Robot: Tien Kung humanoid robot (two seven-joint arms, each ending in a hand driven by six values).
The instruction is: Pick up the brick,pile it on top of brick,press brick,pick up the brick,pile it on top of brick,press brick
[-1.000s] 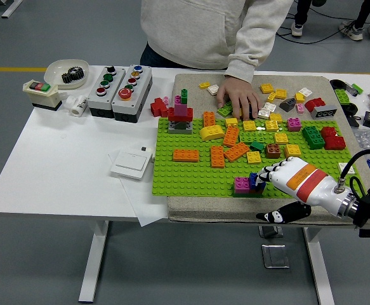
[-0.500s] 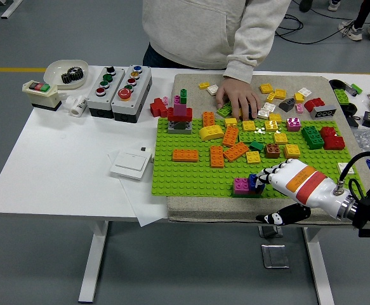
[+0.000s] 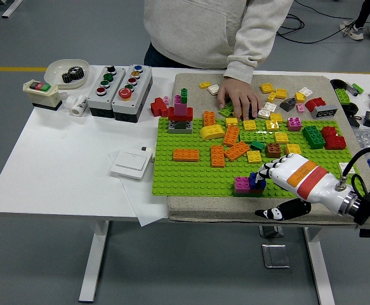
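Observation:
A blue brick (image 3: 256,182) sits beside a magenta brick (image 3: 241,185) at the near edge of the green baseplate (image 3: 185,175). My right hand (image 3: 268,174), white with an orange and red band, comes in from the lower right. Its fingers are stretched out and the fingertips rest on the blue brick. The thumb (image 3: 275,213) hangs apart below the mat's near edge. The blue brick is not stacked on the magenta one. The left arm is out of view.
A person's hand (image 3: 238,101) rests on loose bricks at the plate's far edge. A small tower (image 3: 181,114) stands far left on the plate. Orange, yellow, green and red bricks lie across it. Button boxes (image 3: 120,82), a bowl (image 3: 67,71) and a white switch (image 3: 131,164) are left.
My right hand's wrist has lifted a little and shifted slightly right, fingertips staying on the blue brick. The person's hand has not moved.

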